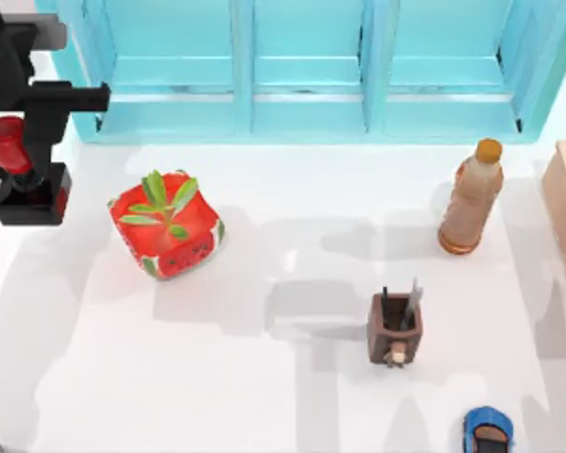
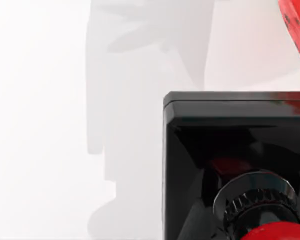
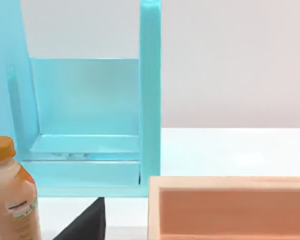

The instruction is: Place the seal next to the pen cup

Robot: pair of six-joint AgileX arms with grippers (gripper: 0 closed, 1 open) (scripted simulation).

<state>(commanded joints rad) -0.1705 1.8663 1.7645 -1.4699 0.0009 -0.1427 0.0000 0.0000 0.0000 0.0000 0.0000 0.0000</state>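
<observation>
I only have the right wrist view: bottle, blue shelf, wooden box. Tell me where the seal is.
Observer: The seal is at the table's far left in the top view, with the left gripper at it.
Operator: Now give me the pen cup's place.
Observer: The pen cup stands right of centre, below the bottle in the top view and apart from it.
Operator: Name whatever sits between seal and cup.
Observer: A red plant pot stands just right of the seal, well to the left of the pen cup.
</observation>
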